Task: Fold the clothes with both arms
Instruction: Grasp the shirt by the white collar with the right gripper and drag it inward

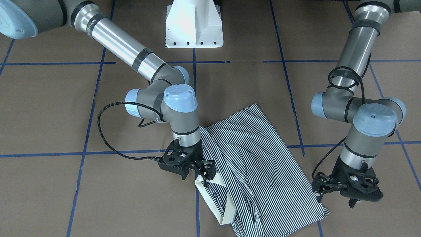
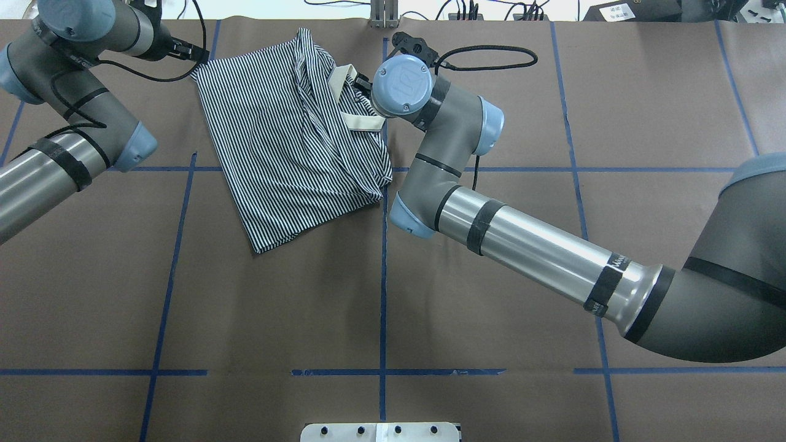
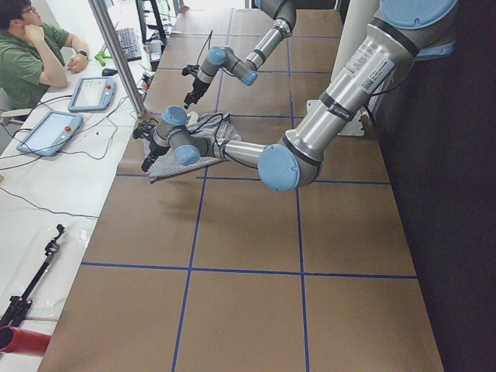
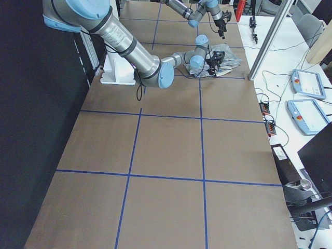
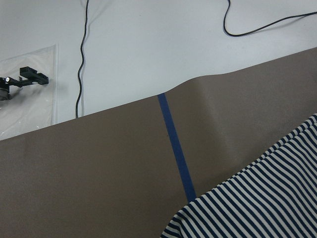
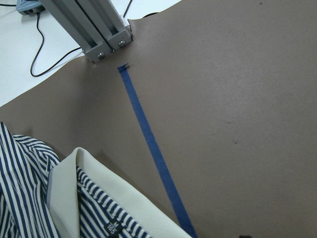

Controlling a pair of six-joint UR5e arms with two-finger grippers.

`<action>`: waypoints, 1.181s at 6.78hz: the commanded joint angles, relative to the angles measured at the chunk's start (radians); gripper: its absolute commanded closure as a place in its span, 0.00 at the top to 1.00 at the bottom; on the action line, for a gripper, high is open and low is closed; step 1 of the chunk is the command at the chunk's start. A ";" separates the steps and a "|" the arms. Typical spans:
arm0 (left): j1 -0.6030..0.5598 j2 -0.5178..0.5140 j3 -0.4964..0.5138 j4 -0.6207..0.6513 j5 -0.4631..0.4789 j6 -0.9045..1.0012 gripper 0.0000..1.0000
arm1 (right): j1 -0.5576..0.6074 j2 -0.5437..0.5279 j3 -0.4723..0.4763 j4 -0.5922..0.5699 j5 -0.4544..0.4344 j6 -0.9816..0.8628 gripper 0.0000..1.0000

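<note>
Surface: a wide brown surface (image 1: 65, 115) is seen, marked into squares by blue tape (image 1: 194, 98).
Right arm: the right arm (image 1: 125, 42) is stretched far across the surface, with its wrist bent down over the shirt's collar side.
Left arm: the left arm (image 1: 355, 49) is folded at the elbow, and its wrist is pointed down just beside the shirt's far side.
Shirt: the shirt (image 1: 256, 158) is laid near the surface's edge farthest from the robot. It lies askew to the tape lines, mostly flat, with a loose bunched fold running down from the collar.
Handling: the shirt is judged light, soft and limp. It will likely sag and slide on the surface unless it is lifted at two points together. A thin single layer may be missed by a shallow pinch.
Collar: the cream collar (image 1: 213, 200) is turned open with the size label showing. It is the stiffest and thickest part, so it is judged the surest hold on this side.
Corner: the striped corner (image 1: 324, 210) lies flat and is offered as the matching hold on the other side.
Right end effector: the right end effector (image 1: 204, 176) is lowered onto or just above the collar's edge. The fingers are not yet closed on the cloth.
Left end effector: the left end effector (image 1: 334, 197) is seen with its fingers spread and nothing between them, hovering just beside the corner.
</note>
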 commanded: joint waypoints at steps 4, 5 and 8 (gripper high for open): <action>0.000 0.005 -0.002 0.000 0.000 -0.001 1.00 | -0.028 0.021 -0.061 0.032 -0.024 0.013 0.69; 0.000 0.005 -0.003 0.000 0.000 -0.001 1.00 | -0.029 0.020 -0.063 0.032 -0.023 0.015 0.60; 0.000 0.013 -0.014 -0.001 0.000 -0.001 1.00 | -0.020 0.017 -0.045 0.025 0.017 -0.049 0.00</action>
